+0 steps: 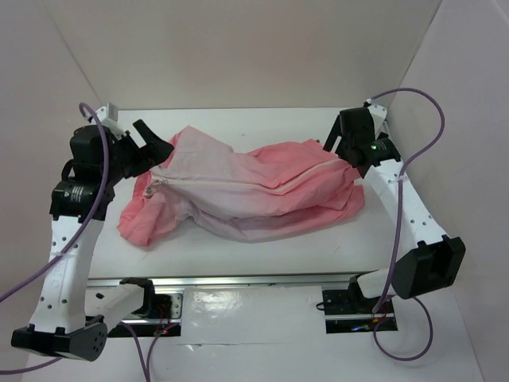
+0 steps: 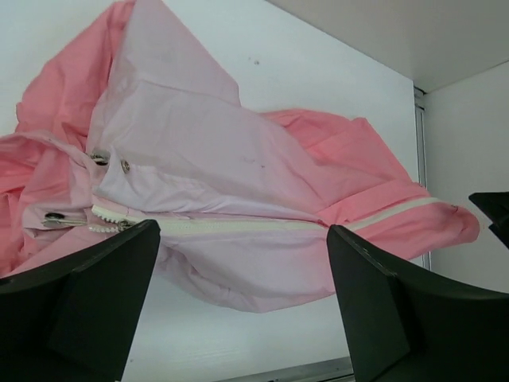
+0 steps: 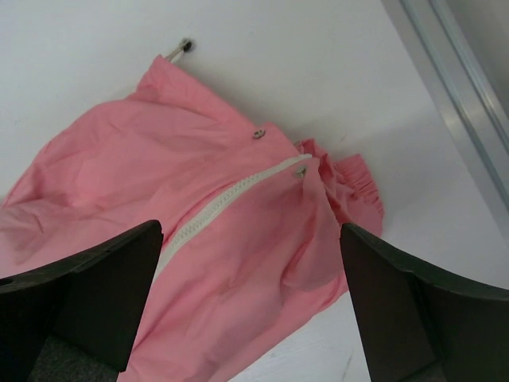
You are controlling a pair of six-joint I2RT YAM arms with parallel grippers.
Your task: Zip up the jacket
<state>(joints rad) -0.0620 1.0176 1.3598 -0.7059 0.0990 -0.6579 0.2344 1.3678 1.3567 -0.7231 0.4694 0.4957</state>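
Observation:
The salmon-pink jacket (image 1: 254,191) lies crumpled across the middle of the white table, with its paler lining turned out on the left. Its light zipper (image 1: 254,185) runs left to right and looks closed along most of its length. My left gripper (image 1: 159,143) is open and empty, well above the jacket's left end. In the left wrist view the zipper (image 2: 238,225) runs between my fingers (image 2: 87,294), with a metal pull (image 2: 57,216) at its left end. My right gripper (image 1: 332,146) is open and empty over the jacket's right end, above the zipper (image 3: 215,207) and a snap (image 3: 301,171).
White walls enclose the table (image 1: 238,255) on the left, back and right. A metal rail (image 1: 238,280) runs along the near edge. A drawcord toggle (image 3: 184,46) lies on the table past the jacket's hem. Purple cables (image 1: 429,135) hang beside both arms.

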